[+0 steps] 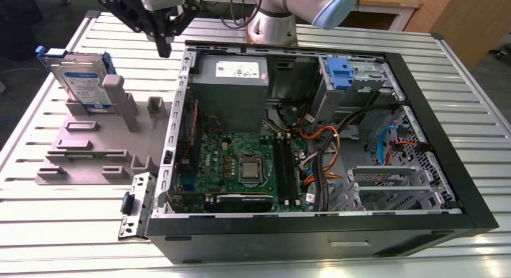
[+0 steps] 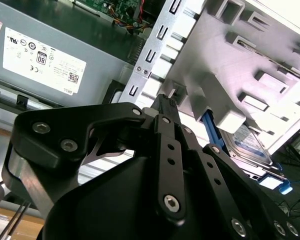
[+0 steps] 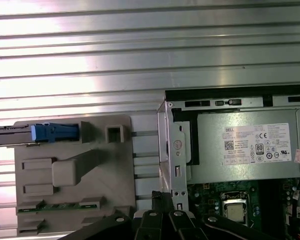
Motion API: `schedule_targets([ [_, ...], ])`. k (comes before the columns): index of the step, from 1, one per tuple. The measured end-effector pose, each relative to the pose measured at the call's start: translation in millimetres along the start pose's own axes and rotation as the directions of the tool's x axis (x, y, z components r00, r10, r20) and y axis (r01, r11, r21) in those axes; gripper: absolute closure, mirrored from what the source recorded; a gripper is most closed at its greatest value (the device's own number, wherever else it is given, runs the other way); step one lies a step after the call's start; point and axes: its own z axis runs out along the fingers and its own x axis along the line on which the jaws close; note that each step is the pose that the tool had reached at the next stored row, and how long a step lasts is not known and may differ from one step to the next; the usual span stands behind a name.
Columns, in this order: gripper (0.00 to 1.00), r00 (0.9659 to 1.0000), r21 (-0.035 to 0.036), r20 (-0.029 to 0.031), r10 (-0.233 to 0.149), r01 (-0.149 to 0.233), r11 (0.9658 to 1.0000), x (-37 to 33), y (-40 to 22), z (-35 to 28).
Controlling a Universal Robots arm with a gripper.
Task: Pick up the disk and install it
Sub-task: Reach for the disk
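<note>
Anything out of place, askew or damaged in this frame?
Nothing stands out. The disk stands on edge in the grey fixture, the computer case lies open, and the gripper hangs empty above the table between them.

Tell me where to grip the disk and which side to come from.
Probably grip the disk across its thin top edge, coming from above: it stands on edge in the grey holder, a post against one face, the top free.
</note>
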Motion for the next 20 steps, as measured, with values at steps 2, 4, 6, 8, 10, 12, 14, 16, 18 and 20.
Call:
schedule_targets([
  [2,0.89,1.0,0.0,0.0,0.0,0.0,1.0,0.4,0.0,0.1],
  [4,0.89,1.0,0.0005,-0.0065,0.0,0.0,1.0,10.6,-1.0,3.4],
  [6,0.89,1.0,0.0005,-0.0066,0.0,0.0,1.0,10.8,-1.0,3.4],
  [8,0.89,1.0,0.0005,-0.0066,0.0,0.0,1.0,11.3,-1.0,3.4],
  [10,0.89,1.0,0.0005,-0.0066,0.0,0.0,1.0,11.5,-1.1,3.5],
  [12,0.89,1.0,0.0005,-0.0067,0.0,0.0,1.0,11.8,-1.1,3.6],
  [14,0.89,1.0,0.0005,-0.0068,0.0,0.0,1.0,12.3,-1.1,3.6],
  [16,0.89,1.0,0.0005,-0.0067,0.0,0.0,1.0,12.5,-1.1,3.7],
  [18,0.89,1.0,0.0005,-0.0068,0.0,0.0,1.0,12.8,-1.2,3.7],
  [20,0.89,1.0,0.0005,-0.0068,0.0,0.0,1.0,13.1,-1.2,3.7],
])
